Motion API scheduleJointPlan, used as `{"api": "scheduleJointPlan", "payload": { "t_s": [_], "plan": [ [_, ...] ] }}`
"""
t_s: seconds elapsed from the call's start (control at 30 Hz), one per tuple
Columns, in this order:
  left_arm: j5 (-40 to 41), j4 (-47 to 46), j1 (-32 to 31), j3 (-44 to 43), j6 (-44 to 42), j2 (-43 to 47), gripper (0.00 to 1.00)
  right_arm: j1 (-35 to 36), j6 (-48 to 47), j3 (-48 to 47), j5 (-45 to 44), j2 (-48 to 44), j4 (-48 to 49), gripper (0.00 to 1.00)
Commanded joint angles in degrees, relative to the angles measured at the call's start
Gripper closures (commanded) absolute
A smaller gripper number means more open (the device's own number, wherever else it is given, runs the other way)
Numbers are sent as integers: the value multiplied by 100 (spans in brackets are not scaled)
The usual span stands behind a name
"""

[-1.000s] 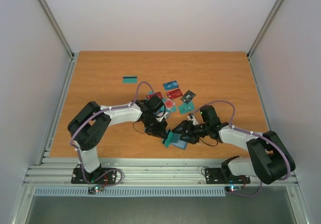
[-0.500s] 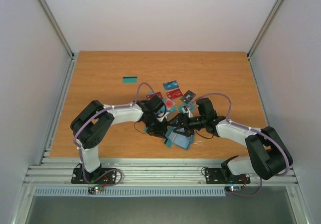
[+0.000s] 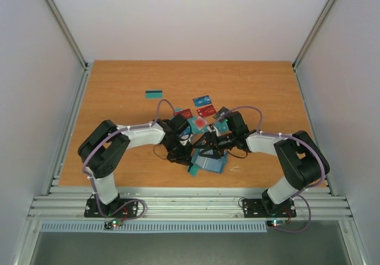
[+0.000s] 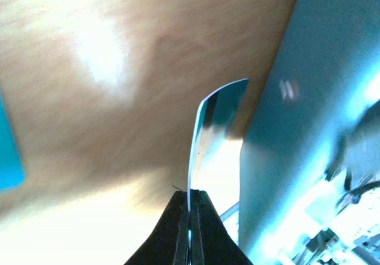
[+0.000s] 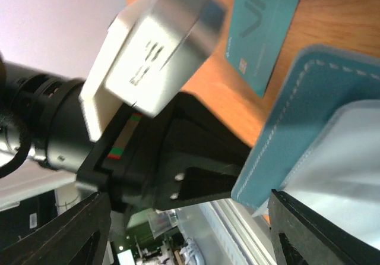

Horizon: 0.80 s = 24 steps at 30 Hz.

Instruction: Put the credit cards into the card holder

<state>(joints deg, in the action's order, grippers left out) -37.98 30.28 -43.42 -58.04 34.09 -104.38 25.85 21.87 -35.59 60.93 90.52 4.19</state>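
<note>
The card holder [image 3: 211,163] lies open on the table near the front edge, teal outside [image 5: 309,104] and grey-blue inside. My left gripper [image 3: 181,154] hangs just left of it, shut on a thin credit card [image 4: 215,119] that I see edge-on and bent, next to the holder's teal wall [image 4: 309,98]. My right gripper [image 3: 206,147] stands open over the holder's far edge. Its fingers [image 5: 320,235] are wide apart, the right one against the grey-blue lining. Other credit cards lie behind: blue [image 3: 202,100], red [image 3: 206,110], black [image 3: 222,113], teal [image 3: 154,93].
A teal card [image 5: 264,33] lies flat just beyond the holder. The left wrist's white camera housing [image 5: 160,45] is very close in front of my right gripper. Another teal card [image 4: 9,152] lies left of the left gripper. The table's front edge [image 3: 196,186] is near.
The right gripper has swung left and away from the front edge, now above the holder and close to the left gripper. The left gripper keeps its card and has barely shifted.
</note>
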Motion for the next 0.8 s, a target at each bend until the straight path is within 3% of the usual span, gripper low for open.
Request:
{"api": "scheduleJointPlan", "payload": {
  "t_s": [0.0, 0.2, 0.37, 0.77],
  "plan": [
    [466, 848, -203, -25, -547, 761, 100, 48, -174, -79, -595, 320, -3, 26],
    [1193, 2078, -207, -172, -902, 1889, 100, 43, -438, -131, -579, 313, -311, 26],
    [930, 2080, -202, -318, -1016, 2448, 100, 43, -736, -283, -658, 203, -855, 26],
    [-87, 840, -209, -711, -624, 1463, 100, -18, -722, -543, -578, 263, -1056, 24]
  ]
}}
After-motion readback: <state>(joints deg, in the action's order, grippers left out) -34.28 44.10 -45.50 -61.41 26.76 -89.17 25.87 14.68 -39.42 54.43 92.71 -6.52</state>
